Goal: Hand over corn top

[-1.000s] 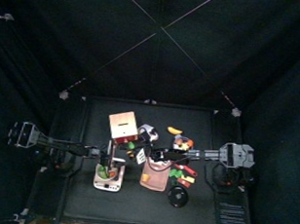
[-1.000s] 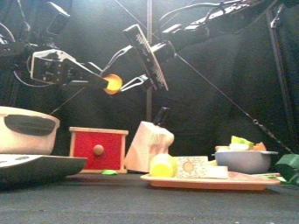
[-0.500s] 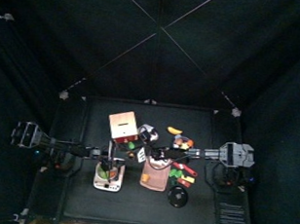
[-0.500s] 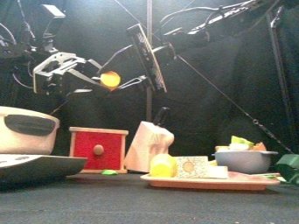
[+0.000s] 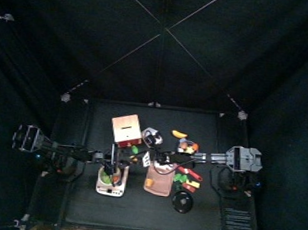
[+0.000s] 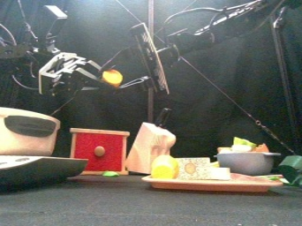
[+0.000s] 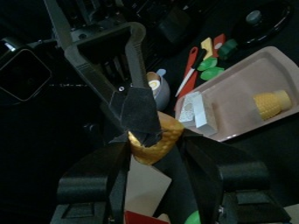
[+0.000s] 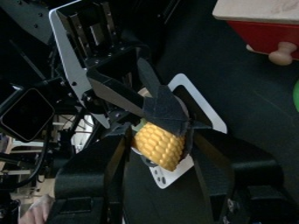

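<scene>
The corn top, a short yellow cob piece, hangs high above the table's left half. My right gripper is shut on it, one jaw on each side of the cob. My left gripper has come in from the left and meets the same piece. In the left wrist view the corn sits inside my left gripper, with the right arm's dark finger lying over its far end. The left gripper presses on the corn.
Below the corn stand a red drawer box and a pale knife block. A tray of toy food and a bowl sit to the right. A white pot and a cooktop are at the left.
The left gripper has narrowed around the corn. The corn has risen slightly in the right gripper.
</scene>
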{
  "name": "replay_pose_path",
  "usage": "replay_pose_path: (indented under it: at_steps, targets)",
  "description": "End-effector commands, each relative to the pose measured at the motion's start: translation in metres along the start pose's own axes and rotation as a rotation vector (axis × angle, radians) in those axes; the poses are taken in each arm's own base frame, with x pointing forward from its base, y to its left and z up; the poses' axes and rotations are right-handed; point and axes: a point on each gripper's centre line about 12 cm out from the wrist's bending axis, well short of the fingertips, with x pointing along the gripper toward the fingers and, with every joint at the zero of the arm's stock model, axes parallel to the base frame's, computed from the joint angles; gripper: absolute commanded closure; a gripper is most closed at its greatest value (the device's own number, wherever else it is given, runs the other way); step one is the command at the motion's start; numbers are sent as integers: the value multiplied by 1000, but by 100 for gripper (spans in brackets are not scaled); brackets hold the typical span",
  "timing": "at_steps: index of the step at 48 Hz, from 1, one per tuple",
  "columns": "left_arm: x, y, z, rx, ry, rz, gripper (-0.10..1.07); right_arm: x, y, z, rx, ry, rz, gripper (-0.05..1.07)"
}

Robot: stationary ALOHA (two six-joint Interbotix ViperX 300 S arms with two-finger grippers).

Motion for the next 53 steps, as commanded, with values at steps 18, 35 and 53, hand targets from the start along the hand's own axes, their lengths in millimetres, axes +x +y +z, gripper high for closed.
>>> replay_pose_path:
  at_steps: [18, 35, 53]
  targets:
    - [-2, 0, -1, -15, 2, 11, 24, -14, 15, 18, -32, -45, 37, 14]
    - [-3, -1, -1, -22, 7, 10, 24, -19, 30, 22, -106, -53, 110, 13]
    - [-4, 0, -3, -41, 19, 17, 24, -31, 27, 23, -127, -58, 96, 13]
